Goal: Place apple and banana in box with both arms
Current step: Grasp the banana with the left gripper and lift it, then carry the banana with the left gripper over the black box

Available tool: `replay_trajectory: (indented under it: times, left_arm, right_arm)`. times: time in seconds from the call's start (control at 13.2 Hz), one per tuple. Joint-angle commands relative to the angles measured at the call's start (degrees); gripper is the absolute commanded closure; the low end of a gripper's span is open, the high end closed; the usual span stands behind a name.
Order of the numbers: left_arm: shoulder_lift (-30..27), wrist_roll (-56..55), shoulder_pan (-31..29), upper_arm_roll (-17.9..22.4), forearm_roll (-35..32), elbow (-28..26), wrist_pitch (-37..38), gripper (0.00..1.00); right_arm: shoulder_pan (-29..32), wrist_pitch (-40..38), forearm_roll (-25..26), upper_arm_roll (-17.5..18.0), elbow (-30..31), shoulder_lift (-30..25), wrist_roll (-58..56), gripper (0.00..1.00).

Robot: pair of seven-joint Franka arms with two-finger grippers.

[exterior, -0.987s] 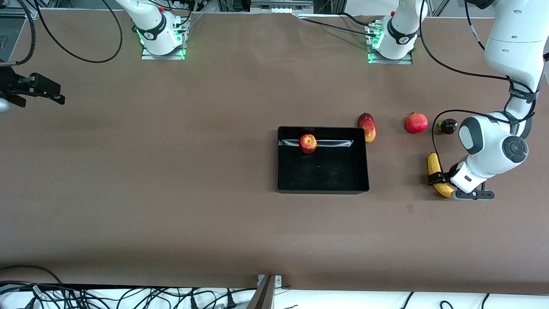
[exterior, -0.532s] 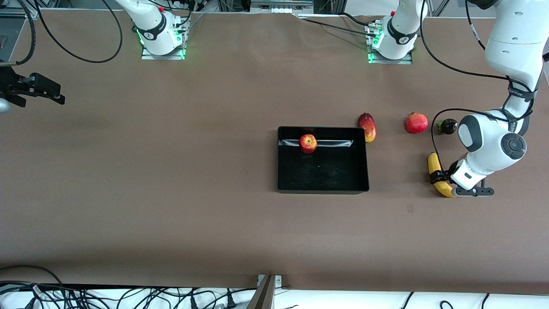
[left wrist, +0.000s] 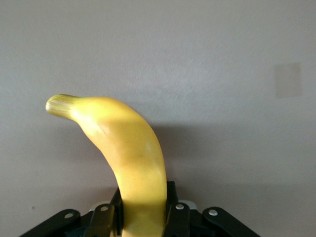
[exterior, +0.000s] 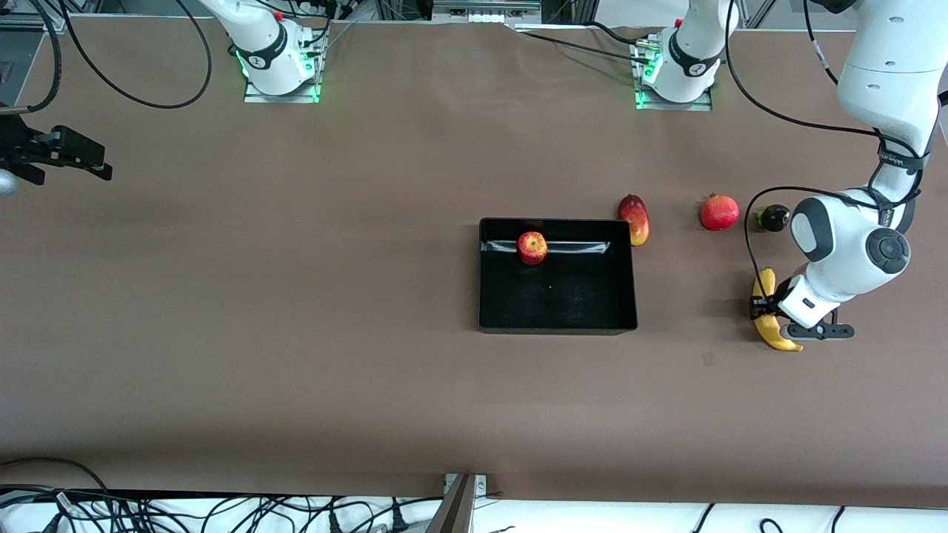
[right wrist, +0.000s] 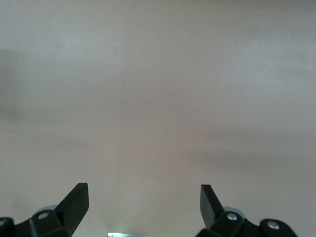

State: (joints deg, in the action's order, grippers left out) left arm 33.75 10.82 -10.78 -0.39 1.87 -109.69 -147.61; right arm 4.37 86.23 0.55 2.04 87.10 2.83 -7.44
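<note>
The yellow banana (exterior: 775,334) is at the left arm's end of the table, and my left gripper (exterior: 763,306) is shut on its middle. In the left wrist view the banana (left wrist: 132,148) stands out from between the black fingers (left wrist: 172,197), its stem end curving away over the brown table. I cannot tell whether it touches the table. The red apple (exterior: 532,247) lies inside the black box (exterior: 555,326), near its wall farthest from the front camera. My right gripper (exterior: 87,160) waits open over the right arm's end of the table, with nothing between its fingers (right wrist: 76,200).
A red-yellow mango (exterior: 635,219) lies against the box's corner toward the left arm. A red pomegranate (exterior: 719,212) and a small dark fruit (exterior: 772,218) lie between the mango and the left arm. Cables run along the table's edges.
The left gripper's fingers have shut on the banana. The banana has turned and shifted a little toward the left arm's end of the table. The right arm has stayed still.
</note>
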Motion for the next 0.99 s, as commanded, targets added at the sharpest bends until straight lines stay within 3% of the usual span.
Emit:
replay_trajectory:
  times: [0.0,0.23,0.46,0.91]
  left_arm:
    - [-6.8,-0.8,2.1,-0.5,0.3,-1.0,7.3,1.00]
    - [-11.2,-10.6,8.2,-0.6,0.6,-0.5,13.5,1.00]
    - [-13.4,-25.5,14.7,-1.6,0.6,0.3,14.2,1.00]
    - [-13.1,-50.1,28.3,-3.5,0.1,0.4,14.2,1.00]
  right_arm:
    - [0.1,-0.5,0.6,0.3,-1.3,0.5,0.1,0.00]
    - [0.1,-0.5,0.6,0.3,-1.3,0.5,0.1,0.00]
    - [0.1,-0.5,0.6,0.3,-1.3,0.5,0.1,0.00]
    - [0.1,-0.5,0.6,0.3,-1.3,0.5,0.1,0.00]
